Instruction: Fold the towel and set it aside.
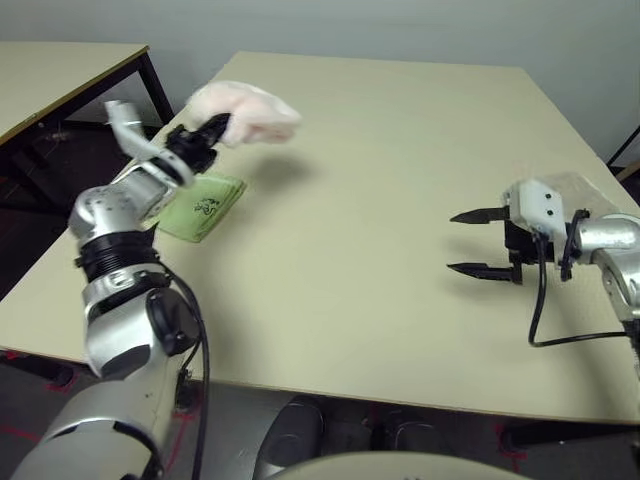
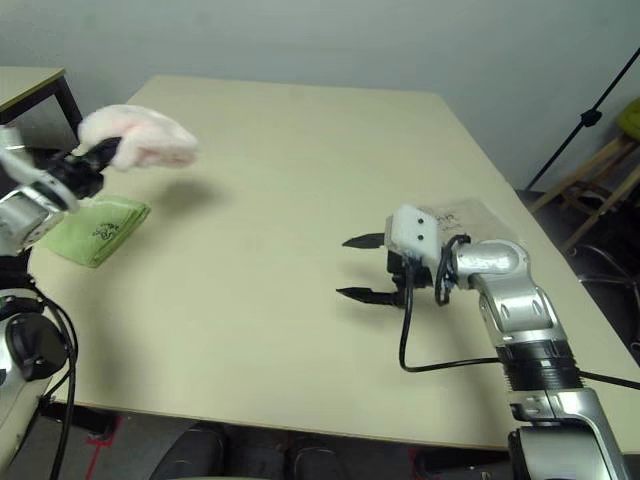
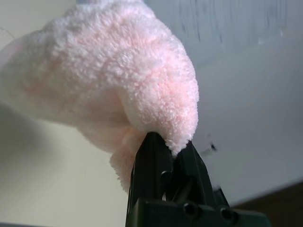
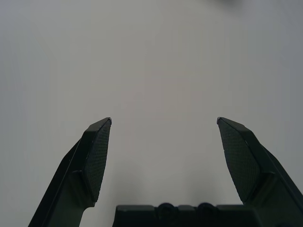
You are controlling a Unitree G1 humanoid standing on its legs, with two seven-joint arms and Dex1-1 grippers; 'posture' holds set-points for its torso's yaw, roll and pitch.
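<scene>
While the left gripper (image 1: pixel 212 130) is clamped tight on the towel (image 1: pixel 245 112), the pink bundle hangs in the air above the table (image 1: pixel 380 220), just beyond the green folded towel (image 1: pixel 203 206) lying at the table's left edge. Right gripper (image 1: pixel 478 242) sits over the table's right side, well apart from the green towel, fingers spread wide, holding nothing. Towel looks bunched and folded up already; judging by this, only placing it down and letting go remains.
</scene>
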